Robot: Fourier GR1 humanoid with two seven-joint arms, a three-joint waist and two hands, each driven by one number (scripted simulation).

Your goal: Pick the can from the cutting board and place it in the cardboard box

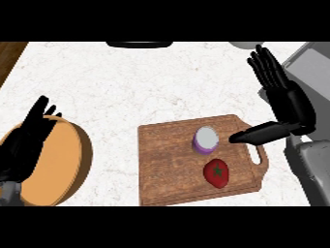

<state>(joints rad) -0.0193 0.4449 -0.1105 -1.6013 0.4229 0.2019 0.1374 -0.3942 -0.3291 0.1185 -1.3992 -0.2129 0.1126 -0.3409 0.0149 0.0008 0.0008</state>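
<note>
Right hand (285, 99) open, thumb just right of can (206, 139) on cutting board (169, 167); left hand (17, 143) open.

No readable text, no label or brand legible on the can (206, 139), no numbers or signs on the cutting board (169, 164), none on the desk (125, 82)

Right hand (287, 99) open at right, fingers straight, thumb jutting left, left hand (21, 140) open, resting at lower left
</note>
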